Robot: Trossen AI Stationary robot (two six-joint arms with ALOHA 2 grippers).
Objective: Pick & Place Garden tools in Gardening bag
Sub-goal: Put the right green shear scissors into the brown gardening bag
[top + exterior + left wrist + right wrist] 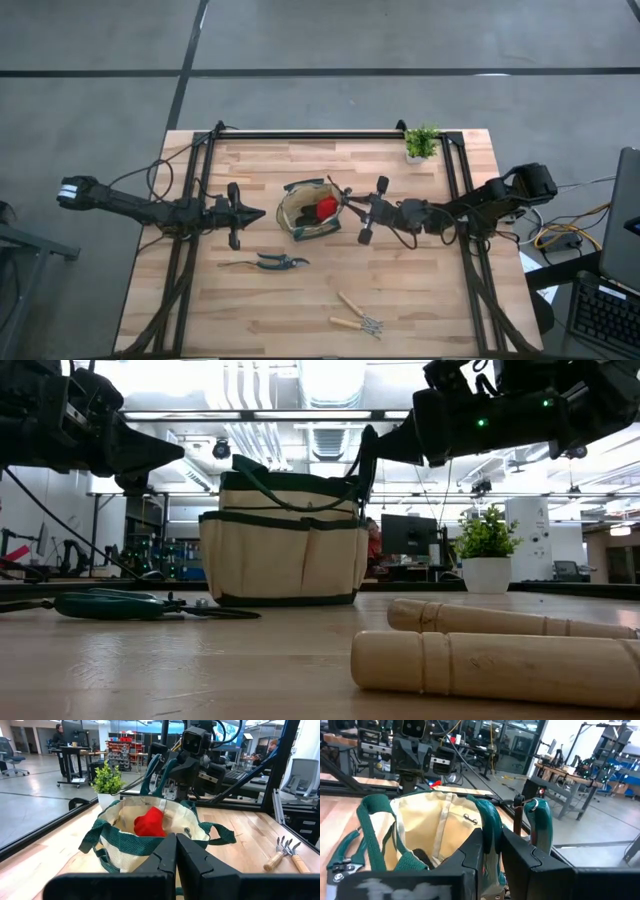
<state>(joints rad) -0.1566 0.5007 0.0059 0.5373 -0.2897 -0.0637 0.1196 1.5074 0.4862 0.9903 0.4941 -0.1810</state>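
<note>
The tan gardening bag with green trim stands upright at the table's middle, a red glove-like item inside it. My right gripper is at the bag's right rim, shut on teal-handled pruning shears. My left gripper is shut and empty, above the table just left of the bag. A second pair of shears lies flat on the table in front of the bag. Two wooden-handled rake tools lie near the front edge. My right gripper pinches one teal handle of the shears between its two fingers. The other handle stands free beside the fingers. The fingers come from the table's right, over the bag's right rim. The shears are clear of the table; their lower end is hidden by the fingers.
A small potted green plant stands at the far right corner. Black frame rails run along the far edge and both sides. There is bare wood between the bag and the wooden-handled tools.
</note>
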